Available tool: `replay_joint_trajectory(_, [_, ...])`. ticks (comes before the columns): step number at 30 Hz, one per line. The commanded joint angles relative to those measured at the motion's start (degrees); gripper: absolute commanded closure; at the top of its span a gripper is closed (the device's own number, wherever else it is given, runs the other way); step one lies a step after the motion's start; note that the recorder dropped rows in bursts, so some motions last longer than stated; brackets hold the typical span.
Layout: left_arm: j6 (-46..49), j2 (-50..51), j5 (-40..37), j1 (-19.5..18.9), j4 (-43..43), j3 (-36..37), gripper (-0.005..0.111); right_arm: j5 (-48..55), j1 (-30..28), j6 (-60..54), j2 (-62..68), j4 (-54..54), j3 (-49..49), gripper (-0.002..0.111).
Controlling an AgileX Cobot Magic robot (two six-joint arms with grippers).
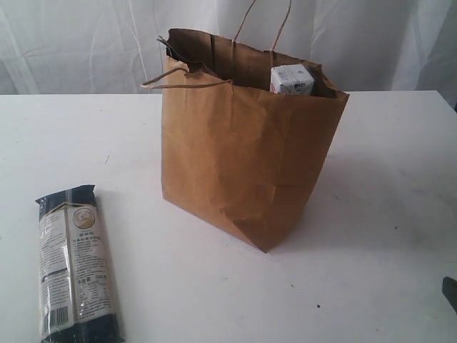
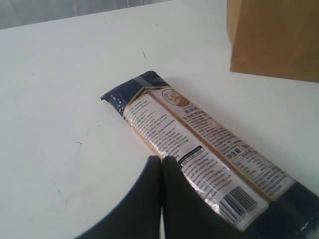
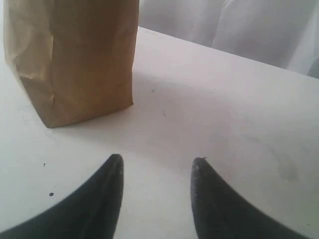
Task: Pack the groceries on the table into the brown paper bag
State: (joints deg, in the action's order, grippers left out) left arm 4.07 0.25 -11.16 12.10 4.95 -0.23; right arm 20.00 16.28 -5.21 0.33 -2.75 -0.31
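Observation:
The brown paper bag (image 1: 246, 153) stands upright at the middle of the white table (image 1: 371, 236), its mouth open. A small white-blue carton (image 1: 291, 80) shows inside near the bag's far right rim. The long dark-blue noodle packet (image 1: 73, 263) lies flat at the front left of the table, apart from the bag. In the left wrist view my left gripper (image 2: 163, 158) hangs shut and empty over the packet (image 2: 199, 149), its tips above the packet's long edge. My right gripper (image 3: 158, 164) is open above bare table, empty, a short way from the bag's (image 3: 75, 55) lower corner.
White curtains (image 1: 371, 36) hang behind the table's far edge. A dark piece of the right arm (image 1: 450, 291) shows at the right edge of the exterior view. Small dark specks (image 3: 51, 194) dot the tabletop.

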Motion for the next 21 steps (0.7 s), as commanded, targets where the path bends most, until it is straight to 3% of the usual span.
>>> replay_joint_trajectory(1, [0.19,-0.25,0.0,-0.08,0.35,0.23,0.107,-2.02,-0.29,4.31,-0.33,-0.41,0.31,0.067])
replay_joint_trajectory(21, [0.19,-0.25,0.0,-0.08,0.35,0.23,0.107,-3.84,-0.29,5.82,-0.33,-0.17,0.31,0.067])
